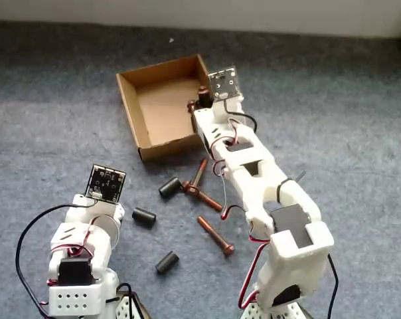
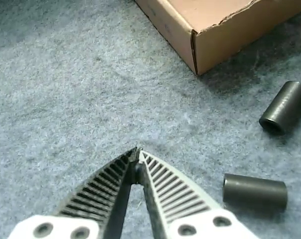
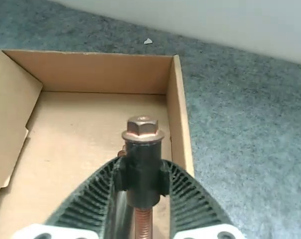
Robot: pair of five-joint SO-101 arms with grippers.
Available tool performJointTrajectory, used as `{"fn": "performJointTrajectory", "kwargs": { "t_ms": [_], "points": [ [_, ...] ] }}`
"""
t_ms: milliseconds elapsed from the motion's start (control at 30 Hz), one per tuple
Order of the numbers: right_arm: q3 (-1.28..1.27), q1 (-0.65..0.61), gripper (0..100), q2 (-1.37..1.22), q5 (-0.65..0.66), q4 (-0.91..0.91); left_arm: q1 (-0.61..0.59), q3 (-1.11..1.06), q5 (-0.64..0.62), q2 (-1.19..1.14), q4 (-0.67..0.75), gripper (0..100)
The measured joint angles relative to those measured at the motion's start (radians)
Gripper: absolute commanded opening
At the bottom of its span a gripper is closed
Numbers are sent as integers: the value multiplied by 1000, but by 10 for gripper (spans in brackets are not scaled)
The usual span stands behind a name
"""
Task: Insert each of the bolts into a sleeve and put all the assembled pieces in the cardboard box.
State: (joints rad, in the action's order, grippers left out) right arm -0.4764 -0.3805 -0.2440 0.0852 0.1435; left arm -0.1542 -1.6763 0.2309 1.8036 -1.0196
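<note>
My right gripper [image 3: 142, 174] is shut on a black sleeve [image 3: 141, 167] with a copper bolt [image 3: 142, 130] through it, hex head outward. It holds this piece above the cardboard box [image 3: 90, 72], near the box's right wall. In the high view the same gripper [image 1: 202, 103] sits at the right rim of the box [image 1: 131, 113]. My left gripper [image 2: 137, 153] is shut and holds nothing, low over the carpet. Two loose sleeves [image 2: 285, 107] [image 2: 255, 190] lie beside it. Three sleeves [image 1: 169, 187] [image 1: 144, 216] [image 1: 166, 262] and three bolts [image 1: 199, 174] [image 1: 204, 198] [image 1: 216, 234] lie between the arms.
Grey carpet covers the whole work surface. The box corner [image 2: 225, 35] lies just beyond the left gripper. The right arm's white body [image 1: 253, 173] stretches over the carpet beside the loose bolts. A pale wall edge runs along the far side.
</note>
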Motion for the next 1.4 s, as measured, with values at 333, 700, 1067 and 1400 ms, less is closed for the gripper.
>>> {"fn": "performJointTrajectory", "kwargs": {
  "t_ms": [333, 700, 1067, 1400],
  "points": [
    [21, -2, 93, 2, -2, -192, 0, 0, 2, 0, 0, 14],
    [34, -23, 142, 20, -2, -321, 0, 0, 2, 0, 0, 14],
    [32, -91, 142, 364, 0, -690, 0, 0, 2, 0, 0, 14],
    [-89, -144, 142, 575, 0, -770, 0, 0, 2, 0, 0, 14]
  ]
}}
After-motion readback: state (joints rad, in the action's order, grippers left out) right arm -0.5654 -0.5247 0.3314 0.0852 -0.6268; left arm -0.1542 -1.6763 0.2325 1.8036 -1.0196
